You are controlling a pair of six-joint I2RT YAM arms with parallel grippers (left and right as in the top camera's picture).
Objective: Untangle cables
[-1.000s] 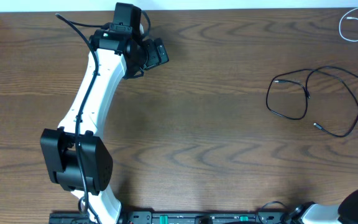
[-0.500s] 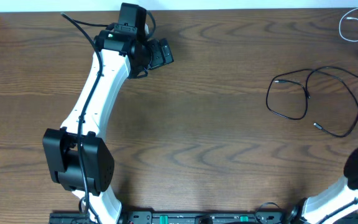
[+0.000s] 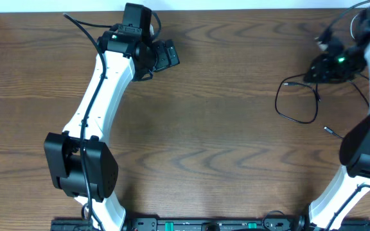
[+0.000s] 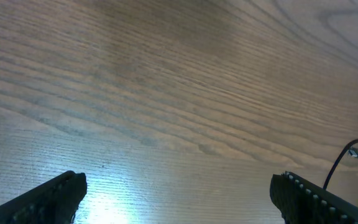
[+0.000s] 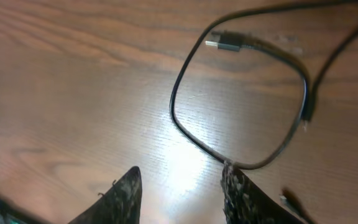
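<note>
Brown wood grain fills the overhead view. The black cord point(image 3: 277, 102) lies at 3 o'clock on the table point(image 3: 223, 128), spread in a loose loop. My right gripper point(image 3: 315, 69) hangs just over the loop's upper edge. My left gripper point(image 3: 167, 55) sits well apart at 11 o'clock. I cannot find the white cord here, and my right arm covers the 1 o'clock corner.

From the left wrist, my fingers point(image 4: 48, 199) stand wide apart with only bare wood between them. A thin dark line at 4 o'clock may be a cord; I cannot tell.

From the right wrist, my jaws are partly open and hold nothing. The loop lies ahead at 12 o'clock, with its plug point(image 5: 225, 42) at the far side. Its near arc touches, or lies just beside, one fingertip point(image 5: 232, 180).

I judge this to be the approach to a first grasp. Next I should centre that arc between the tips, descend and close gently, so the thin cord does not slip out.
</note>
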